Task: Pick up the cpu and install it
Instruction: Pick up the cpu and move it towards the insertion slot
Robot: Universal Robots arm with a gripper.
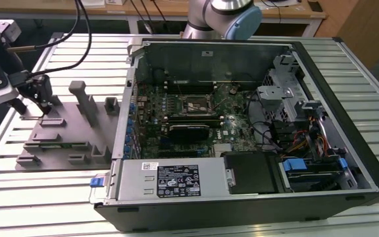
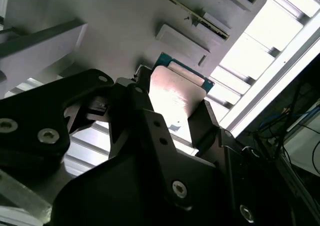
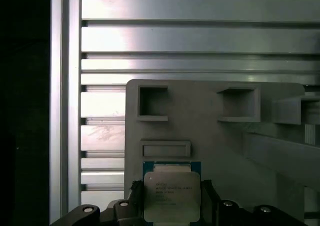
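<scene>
Fingers (image 3: 207, 200) clasp the cpu (image 3: 172, 196) by its edges at the grey holder (image 3: 210, 136) on the bench (image 3: 200, 36). This looks like the pick-up step; lifting calls for a level, straight pull.

The cpu (image 3: 172, 196) carries a smooth, satin-bright metal lid on a green board rim. It sits framed by the matt black, screw-studded body of my gripper (image 3: 172, 187) and backed by the fixture block (image 3: 210, 131), dull grey plastic with a faintly grainy, unpolished face. The table (image 1: 45, 197) is ribbed bare aluminium, brushed and strongly reflective. In the exterior view the computer case (image 1: 367, 163) wears a matt black shell around unpainted grey sheet metal, with a white paper label (image 1: 176, 180) on the power supply (image 1: 133, 177) and its smooth steel, beside a glossy green motherboard (image 1: 236, 133).
</scene>
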